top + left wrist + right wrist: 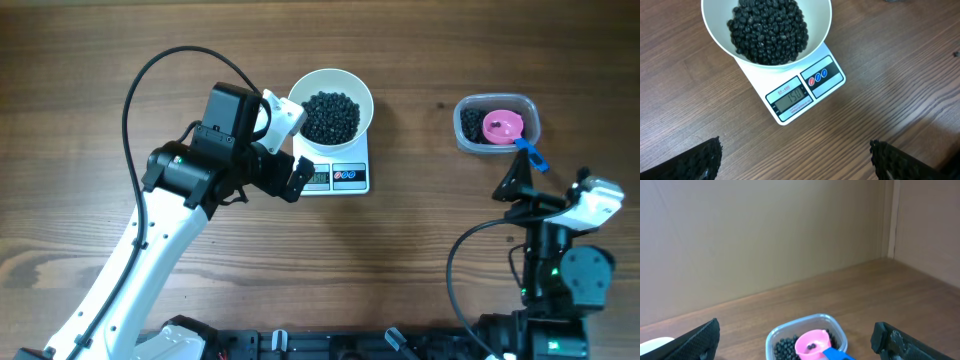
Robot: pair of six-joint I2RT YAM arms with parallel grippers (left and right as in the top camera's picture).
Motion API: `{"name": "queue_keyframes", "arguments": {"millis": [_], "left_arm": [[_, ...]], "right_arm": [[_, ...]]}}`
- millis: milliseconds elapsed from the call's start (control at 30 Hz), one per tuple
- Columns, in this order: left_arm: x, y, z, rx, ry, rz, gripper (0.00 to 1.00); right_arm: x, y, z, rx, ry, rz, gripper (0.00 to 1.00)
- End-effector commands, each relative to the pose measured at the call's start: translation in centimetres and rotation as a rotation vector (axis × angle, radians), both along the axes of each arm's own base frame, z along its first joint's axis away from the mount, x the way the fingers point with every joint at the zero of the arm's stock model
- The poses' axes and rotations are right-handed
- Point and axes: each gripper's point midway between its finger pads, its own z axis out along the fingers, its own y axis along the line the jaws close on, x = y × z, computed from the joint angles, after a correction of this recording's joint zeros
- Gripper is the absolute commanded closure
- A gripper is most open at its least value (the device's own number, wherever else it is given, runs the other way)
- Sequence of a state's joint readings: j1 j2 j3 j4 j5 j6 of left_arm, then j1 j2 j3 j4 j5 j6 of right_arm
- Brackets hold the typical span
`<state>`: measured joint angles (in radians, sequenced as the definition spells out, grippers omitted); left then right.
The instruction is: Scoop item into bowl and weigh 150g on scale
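From above, the left arm rises closest to the lens. The left gripper [292,148] hovers over the left edge of the scale [340,178], jaws spread wide and holding nothing. The bowl [362,88] sits on the scale, loaded with beans [330,116]. Well to the right, a clear tub [466,140] holds the remaining beans and a pink scoop [502,125] whose blue handle [533,156] pokes out over the rim towards the right gripper [545,186]. That gripper is also wide open and empty, well above the handle.

In the left wrist view, two dark fingertips [700,160] frame the bottom corners, far apart, with bare table [880,110] between them. The bowl stands centred on the scale and the display reads 150, so the weighing looks done.

In the right wrist view, the fingertips [700,340] again stand wide, and the tub lies between and beyond them. The scoop rests inside with a few beans in it.

The beans are loose, hard and rolly and will spill at any tilt, so they are best moved only in the scoop. The handle is the sensible place to take hold of it. The glossy bowl is probably slippery and heavy when full, and a nudge would upset the reading.
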<state>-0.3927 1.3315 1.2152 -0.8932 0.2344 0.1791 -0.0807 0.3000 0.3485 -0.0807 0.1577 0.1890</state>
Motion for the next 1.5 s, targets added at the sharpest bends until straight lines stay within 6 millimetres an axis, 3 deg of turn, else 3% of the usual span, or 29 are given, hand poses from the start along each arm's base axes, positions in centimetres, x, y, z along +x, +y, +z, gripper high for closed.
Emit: {"name": "queue_keyframes", "arguments": {"millis": [0, 667, 867, 1467], "left_arm": [[0.0, -0.5, 0.8, -0.014, -0.021, -0.026, 0.0], [0.0, -0.5, 0.8, -0.014, -0.021, -0.026, 0.0], [0.0, -0.5, 0.8, -0.014, -0.021, -0.026, 0.0], [0.0, -0.5, 0.8, -0.014, -0.021, -0.026, 0.0]], "right_arm": [[-0.6, 0.6, -1.0, 0.021, -0.045, 0.027, 0.0], [-1.1, 0.8, -5.1, -0.045, -0.098, 0.037, 0.0], [-0.7, 1.8, -5.7, -0.171, -0.077, 0.088, 0.0], [-0.7, 1.1, -7.6, -0.218, -0.005, 0.054, 0.0]]}}
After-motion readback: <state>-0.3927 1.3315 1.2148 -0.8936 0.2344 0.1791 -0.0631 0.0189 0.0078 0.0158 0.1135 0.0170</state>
